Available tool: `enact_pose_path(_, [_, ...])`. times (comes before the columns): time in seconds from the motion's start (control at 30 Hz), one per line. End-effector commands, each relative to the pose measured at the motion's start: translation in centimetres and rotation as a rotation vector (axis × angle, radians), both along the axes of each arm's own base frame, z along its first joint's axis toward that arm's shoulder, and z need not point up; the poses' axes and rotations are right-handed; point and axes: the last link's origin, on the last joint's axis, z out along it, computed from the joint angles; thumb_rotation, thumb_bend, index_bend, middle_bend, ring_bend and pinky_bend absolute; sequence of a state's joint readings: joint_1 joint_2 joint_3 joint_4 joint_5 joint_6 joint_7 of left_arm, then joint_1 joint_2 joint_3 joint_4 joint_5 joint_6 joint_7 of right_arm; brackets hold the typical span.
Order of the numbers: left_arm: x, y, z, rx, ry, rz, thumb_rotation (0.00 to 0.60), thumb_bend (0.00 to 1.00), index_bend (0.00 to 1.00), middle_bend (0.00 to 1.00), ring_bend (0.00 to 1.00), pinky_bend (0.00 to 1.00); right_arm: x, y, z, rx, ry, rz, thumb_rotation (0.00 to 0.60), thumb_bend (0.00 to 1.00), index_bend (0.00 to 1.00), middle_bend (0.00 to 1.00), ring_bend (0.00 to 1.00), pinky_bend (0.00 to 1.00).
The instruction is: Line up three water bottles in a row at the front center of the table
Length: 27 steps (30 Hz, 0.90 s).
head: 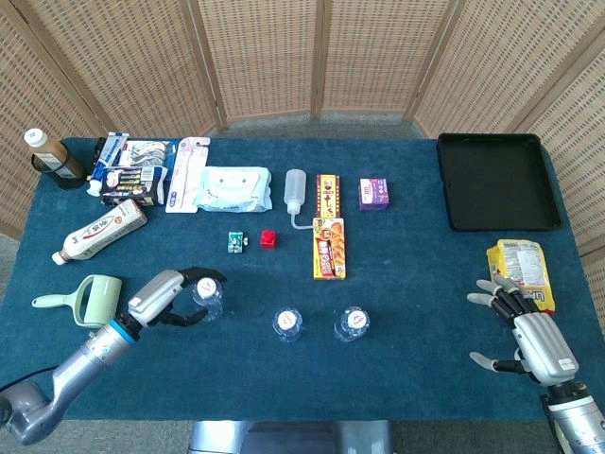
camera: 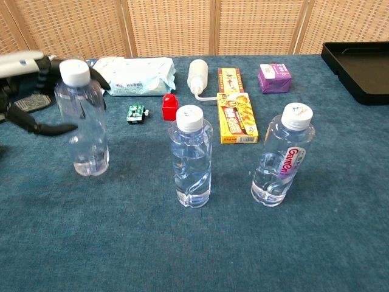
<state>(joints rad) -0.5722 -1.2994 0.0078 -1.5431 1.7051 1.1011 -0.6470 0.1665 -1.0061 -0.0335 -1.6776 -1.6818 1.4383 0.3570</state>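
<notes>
Now the left hand [camera: 30,91] has its fingers curled around a clear plastic water bottle with a white cap [camera: 83,119] at the left of the chest view, farther back than two matching clear capped bottles [camera: 192,158] [camera: 282,156] standing at lower centre. Whether its base is on the blue cloth is unclear, so releasing early or snagging a finger could topple it. The right hand [head: 525,326], at lower right of the head view, is empty with fingers spread.
</notes>
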Motion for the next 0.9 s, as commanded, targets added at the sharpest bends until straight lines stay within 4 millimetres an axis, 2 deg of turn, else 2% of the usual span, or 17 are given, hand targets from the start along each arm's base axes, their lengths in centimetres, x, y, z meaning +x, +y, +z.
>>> enact_pose_path(0.03, [0.8, -1.4, -1.1, -0.016, 0.037, -0.052, 0.600, 0.45, 0.45, 0.45, 0.29, 0.35, 0.0, 0.0, 0.1, -0.001, -0.002, 0.000, 0.600, 0.00, 0.25, 0.14, 0.05, 0.00])
enact_pose_path(0.53, [3.2, -2.3, -3.3, -0.029, 0.049, -0.100, 0.600, 0.44, 0.45, 0.45, 0.29, 0.35, -0.2, 0.0, 0.5, -0.006, -0.012, 0.001, 0.600, 0.00, 0.25, 0.14, 0.05, 0.00])
enact_pose_path(0.9, [3.4, -2.3, -4.3, -0.026, 0.074, -0.100, 0.600, 0.43, 0.45, 0.45, 0.29, 0.35, -0.3, 0.0, 0.8, -0.011, -0.018, 0.001, 0.600, 0.00, 0.25, 0.14, 0.05, 0.00])
